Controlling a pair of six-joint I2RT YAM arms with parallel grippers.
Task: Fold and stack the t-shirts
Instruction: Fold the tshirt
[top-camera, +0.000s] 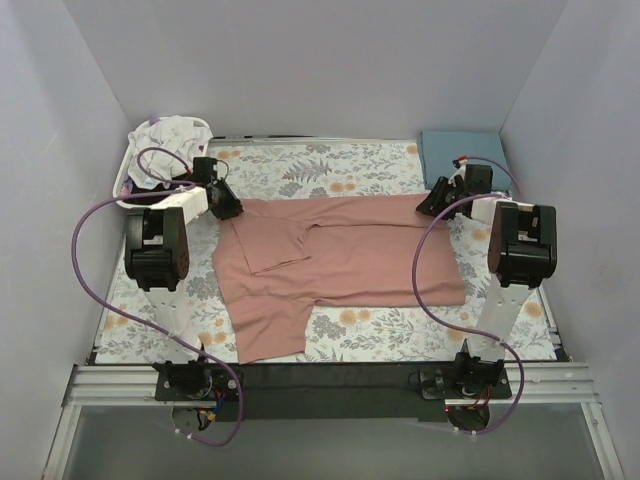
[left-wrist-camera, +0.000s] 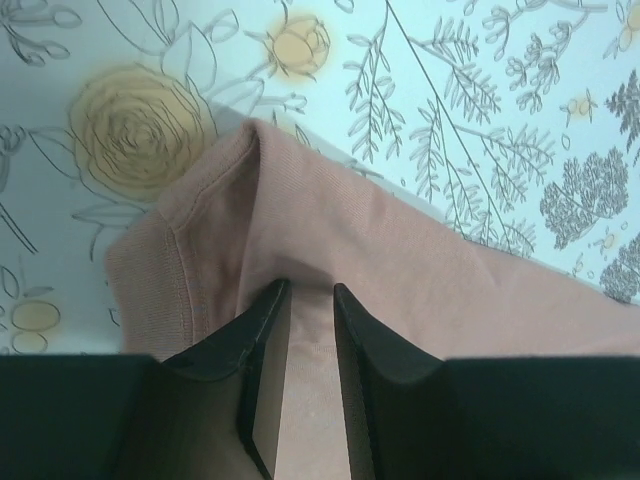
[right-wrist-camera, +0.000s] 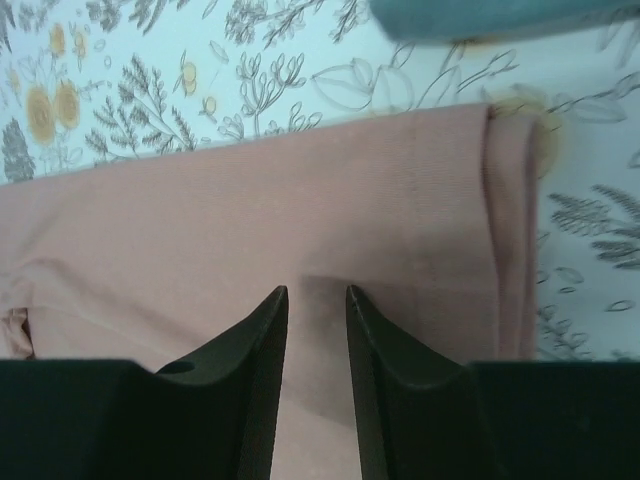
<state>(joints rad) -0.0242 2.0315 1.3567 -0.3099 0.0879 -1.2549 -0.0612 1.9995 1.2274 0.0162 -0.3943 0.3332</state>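
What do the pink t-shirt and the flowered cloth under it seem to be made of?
Pink t-shirt: soft matte knit, probably cotton jersey; fine ribbing and a stitched hem show. Flowered cloth: smooth, thin printed fabric, matte; no weave visible, so possibly coated.

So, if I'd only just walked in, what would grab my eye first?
Probably the large dusty-pink cloth t-shirt, spread across the middle of the grey-and-orange floral cloth. The left jaws pinch its bunched far-left corner, while the right jaws sit partly open on its far-right corner. After that, the folded teal-blue t-shirt in the far right corner stands out.
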